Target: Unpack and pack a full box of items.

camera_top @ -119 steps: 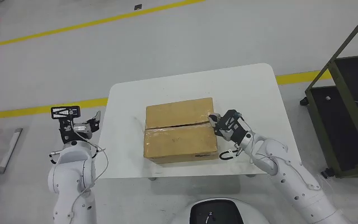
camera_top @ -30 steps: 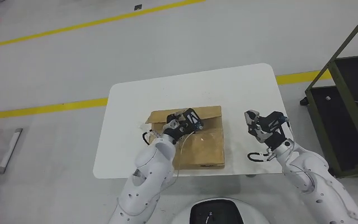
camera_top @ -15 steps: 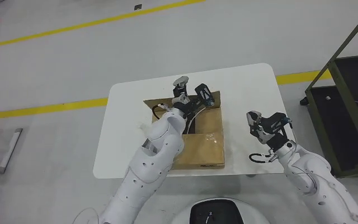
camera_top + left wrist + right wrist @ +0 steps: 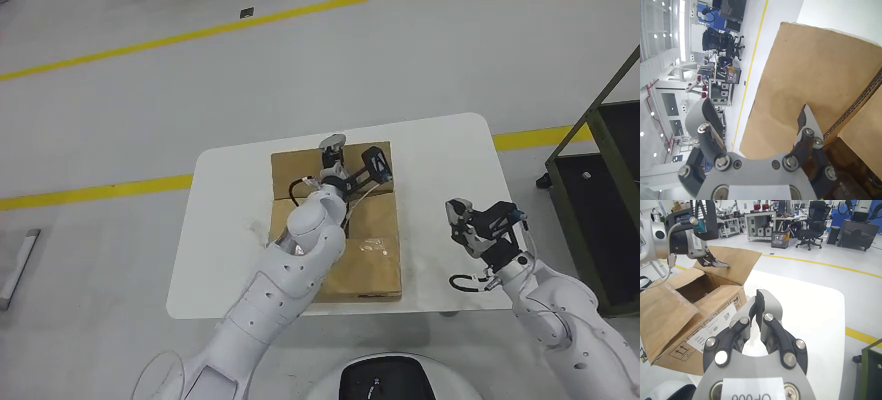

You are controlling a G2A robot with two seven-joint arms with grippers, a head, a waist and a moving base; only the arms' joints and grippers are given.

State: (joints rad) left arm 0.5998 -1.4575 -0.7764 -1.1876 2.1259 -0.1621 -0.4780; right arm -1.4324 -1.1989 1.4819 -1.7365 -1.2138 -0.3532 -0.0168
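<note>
We judge unpacking just begun: spread left hand [image 4: 755, 108] presses the far flap [image 4: 810, 66] of the brown cardboard box [image 4: 674, 359]; closed right hand [image 4: 759, 300] hovers beside, near flap [image 4: 664, 306] next.

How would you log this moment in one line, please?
box: far flap open | left gripper: open, one finger on far flap | right gripper: shut, empty, above table beside box

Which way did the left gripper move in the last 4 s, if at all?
Yes. Top view: the left gripper went from beyond the table edge rightward, onto the far flap of the box.
</note>
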